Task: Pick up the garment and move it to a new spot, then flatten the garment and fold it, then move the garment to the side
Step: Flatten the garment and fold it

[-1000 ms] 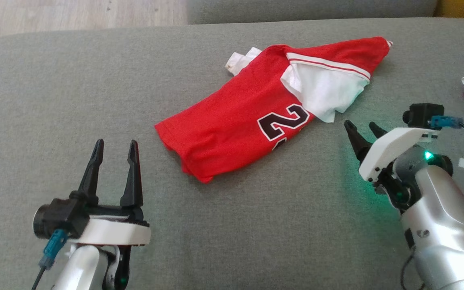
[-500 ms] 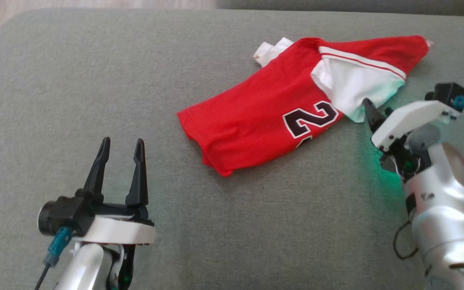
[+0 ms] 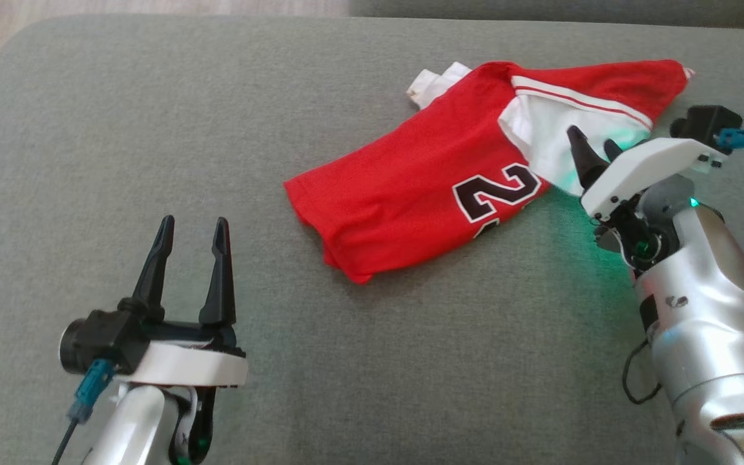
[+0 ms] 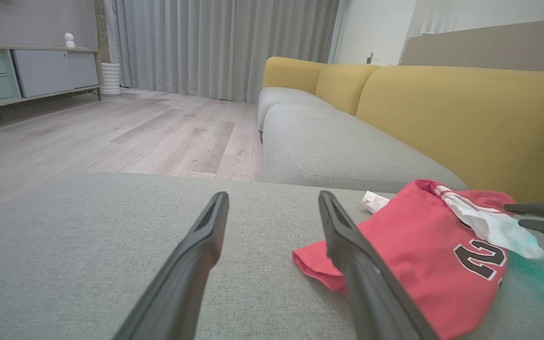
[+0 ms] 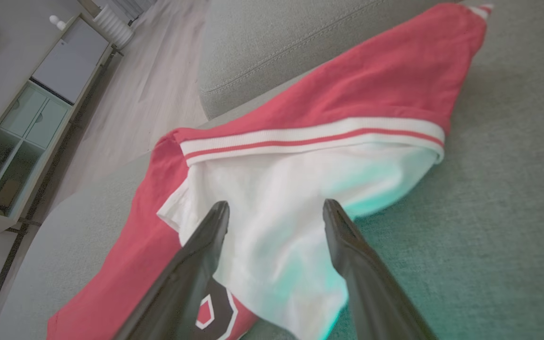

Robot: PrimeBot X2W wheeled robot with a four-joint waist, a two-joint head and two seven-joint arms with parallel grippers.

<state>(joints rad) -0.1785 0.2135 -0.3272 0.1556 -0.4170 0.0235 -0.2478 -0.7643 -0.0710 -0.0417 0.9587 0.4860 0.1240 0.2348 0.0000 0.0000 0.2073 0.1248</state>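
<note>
Poised right end effector (image 3: pixel 590 137), spread wide, over garment (image 3: pixel 411 194); left end effector (image 3: pixel 193 221) likewise released. Called for gathering bunched cloth before clenching.

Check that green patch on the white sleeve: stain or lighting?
Lighting, it seems. Head view: green lamp on the right wrist glows over the grey fabric cushion and the red jersey's white sleeve. Right wrist view: teal tint along the sleeve's near edge. Left wrist view: teal wash on cushion beside the sleeve.
</note>
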